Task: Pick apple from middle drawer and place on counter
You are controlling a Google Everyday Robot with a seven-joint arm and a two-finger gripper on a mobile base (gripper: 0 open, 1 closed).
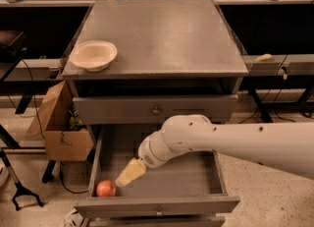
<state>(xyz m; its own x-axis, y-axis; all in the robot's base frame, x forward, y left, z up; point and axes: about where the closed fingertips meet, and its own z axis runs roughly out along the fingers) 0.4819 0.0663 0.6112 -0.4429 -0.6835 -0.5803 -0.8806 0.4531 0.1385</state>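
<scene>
table: the counter here is really the flat grey top of a drawer cabinet, so I'm just calling it the table. It's sitting directly above the middle drawer, and most of its surface is bare.

middle drawer: the middle drawer is pulled out toward the camera, below a shut drawer with a small knob. It's holding exactly one thing, the apple, plus the arm's end dipping into it.

arm: the big white arm is coming in from the right side of the middle drawer and angling down over its floor.

cardboard box: a cardboard box is sitting on the floor just left of the middle drawer, flaps open. Can't tell what's inside.

bowl: a cream bowl is sitting up and to the left of the middle drawer, on the table's front-left corner. Looks like nothing in it.

gripper: the gripper is hanging inside the middle drawer, left of centre, pointing down-left at the apple. Honestly I can't tell how it's set, it just reads as one pale wedge.

apple: the apple is resting in the front-left corner of the middle drawer, just beside the gripper tip, not gripped as far as I can see.

step: I'd say it's reaching in for the pick, with nothing lifted yet.

next: probably it's needing to slide a bit further left and down to straddle the apple, without nudging it into the corner wall.
</scene>
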